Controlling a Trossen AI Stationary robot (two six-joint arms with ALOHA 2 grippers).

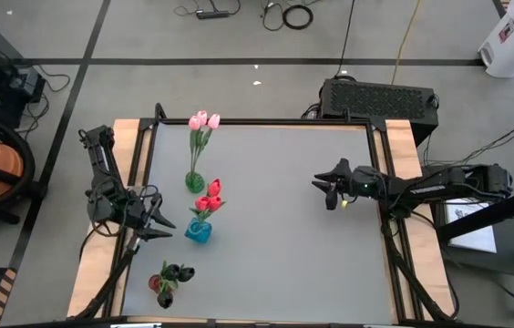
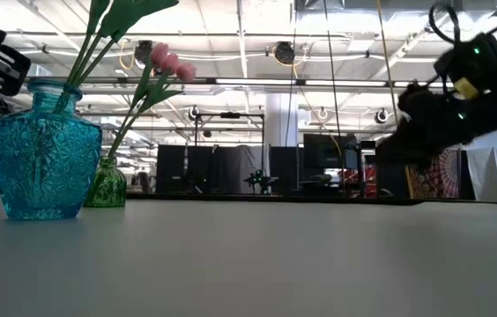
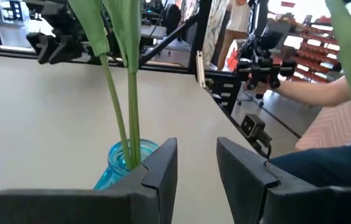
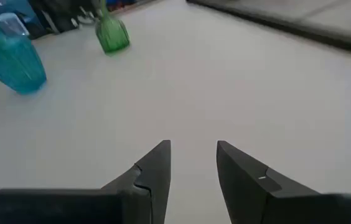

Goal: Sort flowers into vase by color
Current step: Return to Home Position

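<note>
Your left claw (image 1: 161, 228) is hanging by the left edge of the tabletop (image 1: 275, 246), just beside the blue vase (image 1: 199, 232). Its fingers are standing a little apart and are holding nothing, so I think it is done with the flowers. Close by it, the black flowers (image 1: 177, 272) are sitting in the red vase (image 1: 164, 293), stems down in the neck so the heads are pointing up. The red flowers (image 1: 210, 190) are standing in the blue vase. The pink flowers (image 1: 204, 120) are standing in the green vase (image 1: 193, 182), a bit farther along. Every color is sitting in its own vase, and no flower is lying loose on the tabletop, so the sorting is looking finished to me. Over on the right, your right claw (image 1: 323, 185) is floating above the bare gray part, well apart from the vases. Its fingers are spread too, with nothing in them. You are most likely just taking both arms home now, so be going slow by the tall stems
</note>
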